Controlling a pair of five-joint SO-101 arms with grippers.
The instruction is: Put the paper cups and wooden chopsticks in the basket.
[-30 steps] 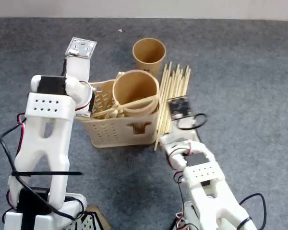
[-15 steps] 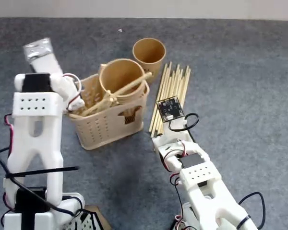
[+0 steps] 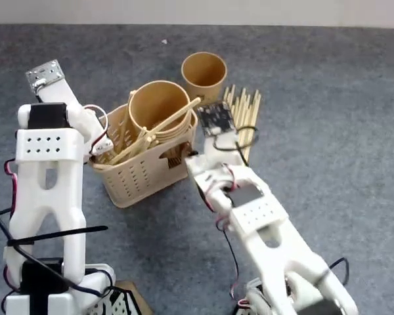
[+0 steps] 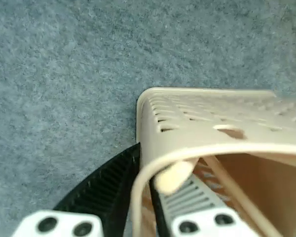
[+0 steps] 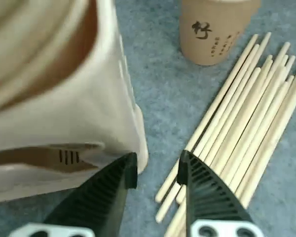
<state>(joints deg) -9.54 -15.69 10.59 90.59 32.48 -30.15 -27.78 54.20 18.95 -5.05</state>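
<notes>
Basket [image 3: 141, 180] left wall clamped between left end effector [image 4: 145, 168] jaws | inside: stack of nested paper cups, few chopsticks [image 3: 176, 115] leaning across it | another cup [image 3: 203, 75] upright on counter [image 3: 328, 98] behind basket | right end effector [image 5: 157, 170] narrowly parted, empty, at basket corner | loose chopsticks [image 3: 249, 108] on counter just beside

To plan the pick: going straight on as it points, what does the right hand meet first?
Probably the near ends of the pale wooden chopsticks just ahead of the open right hand; depth is unclear.

Matt perforated plastic basket [image 3: 144, 177], rough carpet [image 3: 328, 98]
</notes>
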